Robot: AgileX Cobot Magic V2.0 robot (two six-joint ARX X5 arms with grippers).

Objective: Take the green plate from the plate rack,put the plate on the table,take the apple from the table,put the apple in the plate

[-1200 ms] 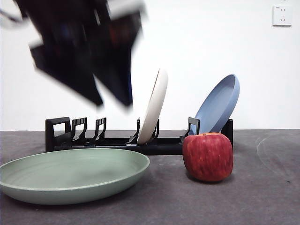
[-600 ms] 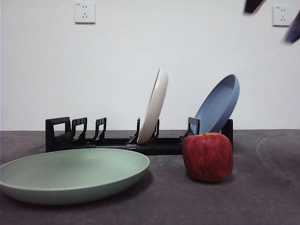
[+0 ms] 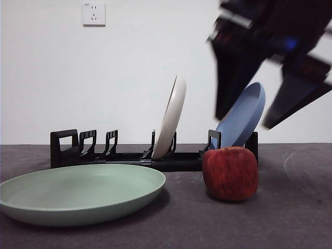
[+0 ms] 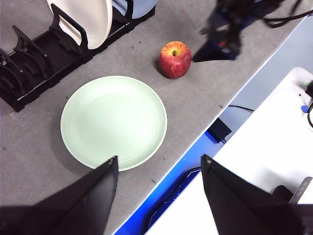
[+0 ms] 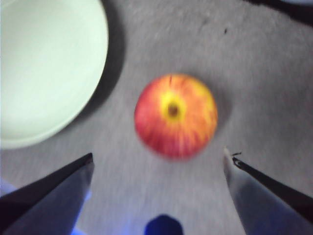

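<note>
The apple (image 3: pixel 230 173) sits on the bench (image 3: pixel 290 207), at three o'clock from the green plate (image 3: pixel 78 193), just apart from it. The right gripper (image 5: pixel 157 164) hangs over the apple, jaws spread wide, empty. The left gripper (image 4: pixel 159 164) waits high, jaws open, holding nothing.

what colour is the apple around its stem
Yellow around the stem of the apple, fading to red toward the sides. It shows best in the right wrist view.
</note>
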